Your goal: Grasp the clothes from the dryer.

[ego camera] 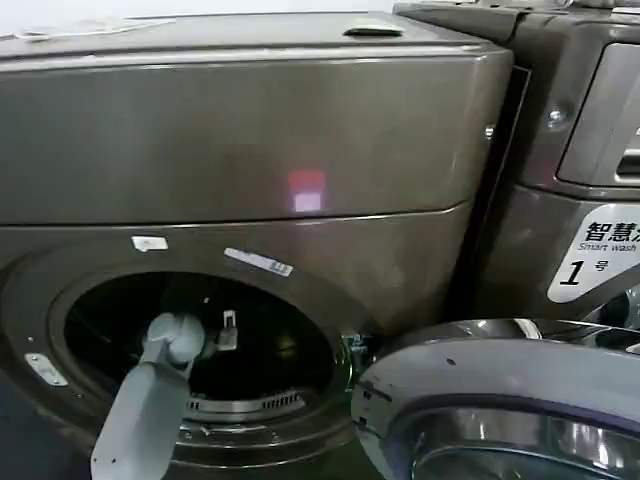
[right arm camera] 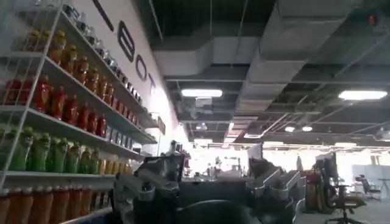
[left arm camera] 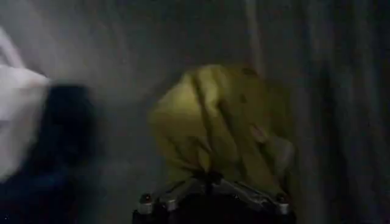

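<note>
The left tool (left arm camera: 210,179) is just inside the dryer's drum, and its fingers are pressed together on a fold of the yellow-green cloth (left arm camera: 213,122), whose lower edge is gathered into the tips. In the left wrist view the two finger bases (left arm camera: 146,204) spread out to either side below the pinch point. The yellow-green cloth bunches up against the ribbed drum wall (left arm camera: 329,91) just behind the tool. Off to one side of it lies the dark blue and white piece (left arm camera: 36,134), apart from the fingers and not touched by them.

From the head view, the left arm (ego camera: 150,400) reaches up from below into the round porthole (ego camera: 200,345) of the bronze-grey dryer (ego camera: 250,140), its wrist just past the rim. A small red light (ego camera: 307,190) glows on the plain upper panel. The open door (ego camera: 500,400) hangs to the right of the porthole, with a second machine (ego camera: 580,150) beyond it.

The right tool (right arm camera: 201,195) is well away from the dryer, facing a room with shelves of bottles (right arm camera: 55,103); whether its fingers are spread or together I cannot tell.
</note>
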